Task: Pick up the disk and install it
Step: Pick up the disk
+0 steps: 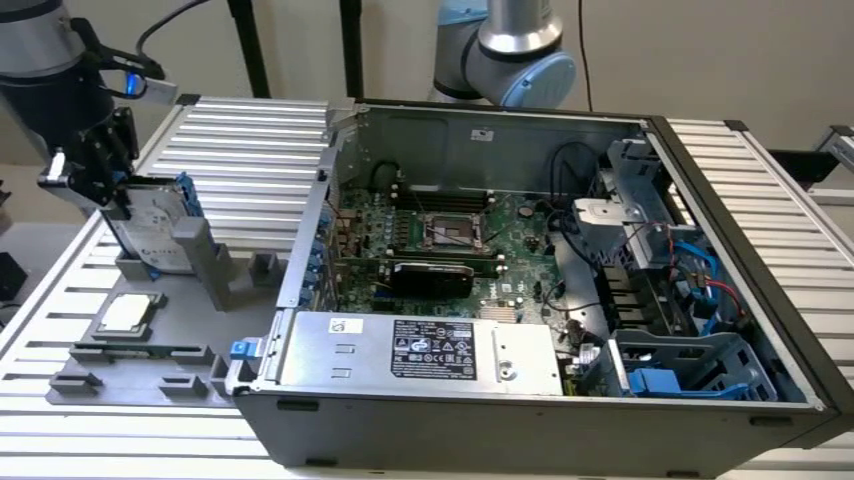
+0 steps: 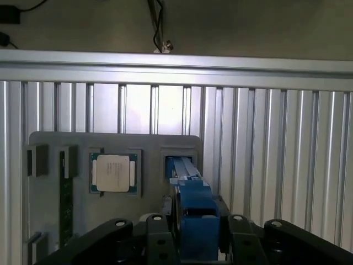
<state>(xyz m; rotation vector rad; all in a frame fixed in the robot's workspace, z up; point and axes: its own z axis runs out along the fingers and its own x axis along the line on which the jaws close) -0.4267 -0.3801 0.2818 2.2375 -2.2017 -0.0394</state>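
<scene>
While the disk (image 1: 144, 228) (image 2: 193, 204) stands on edge in the grey fixture (image 1: 80, 380) on the slatted tabletop (image 1: 240, 130), at about 9 o'clock from the open computer case (image 1: 534, 435) in the exterior view, the hand (image 1: 110, 195) (image 2: 196, 234) is clamped on its blue rail from above, black fingers (image 2: 157, 240) pressed to either side. The processor chip (image 1: 124, 313) (image 2: 113, 173) lies flat in the same fixture, near the disk at its 7 o'clock.
</scene>
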